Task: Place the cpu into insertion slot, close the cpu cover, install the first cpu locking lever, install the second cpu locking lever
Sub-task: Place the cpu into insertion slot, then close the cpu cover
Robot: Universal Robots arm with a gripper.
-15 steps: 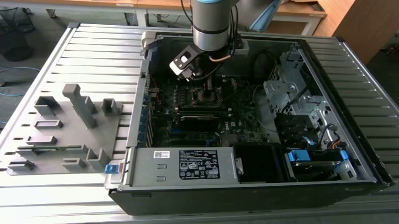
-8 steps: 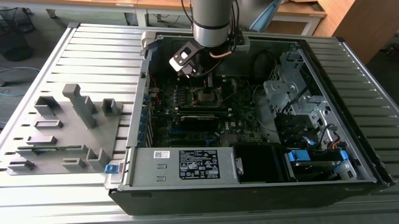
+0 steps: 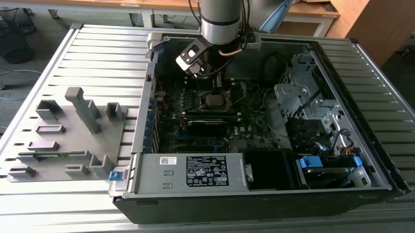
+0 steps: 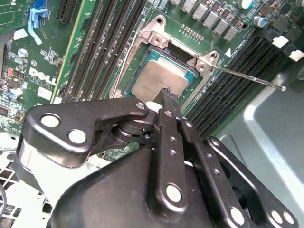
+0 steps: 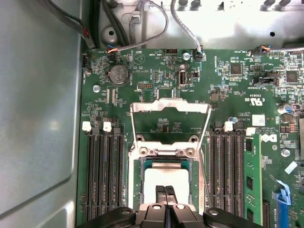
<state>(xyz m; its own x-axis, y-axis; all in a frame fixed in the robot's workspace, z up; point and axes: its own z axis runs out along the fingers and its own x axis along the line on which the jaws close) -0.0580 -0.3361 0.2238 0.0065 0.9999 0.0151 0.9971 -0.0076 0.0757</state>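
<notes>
Cpu (image 5: 154, 183) is seated in insertion slot (image 4: 173, 50); cpu cover (image 5: 170, 107) is found raised, locking lever (image 4: 247, 78) unlatched; gripper (image 5: 166, 190) is pinched closed, empty, above cpu.

Your gripper (image 5: 166, 189) hides part of cpu (image 5: 151, 183) top and the edge nearest it in first wrist view. In second wrist view, gripper hides one cpu corner. In exterior view, cpu detail too small for you to tell.
</notes>
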